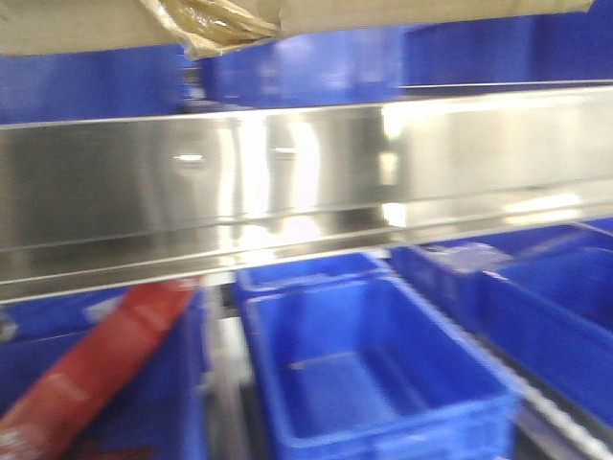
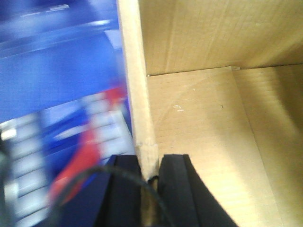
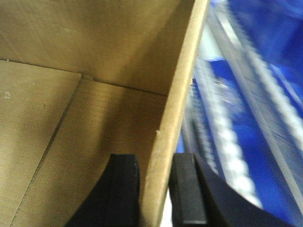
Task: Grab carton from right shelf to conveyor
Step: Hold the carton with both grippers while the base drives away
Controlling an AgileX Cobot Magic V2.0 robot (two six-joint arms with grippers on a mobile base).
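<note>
Blurred blue bins (image 1: 369,369) — left gripper (image 2: 149,163), right gripper (image 3: 155,164) apparently pinch cropped carton (image 2: 201,113).

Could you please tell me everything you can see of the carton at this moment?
The carton is plain brown corrugated cardboard, open-topped. The inside that shows is empty, with flap seams across the floor. The left gripper pinches one side wall's rim, the right gripper the opposite wall's. In the front view its underside sits at the top of the frame, above the shelf rail, with a crumpled glossy tape scrap hanging from it. What supports it below cannot be seen.
</note>
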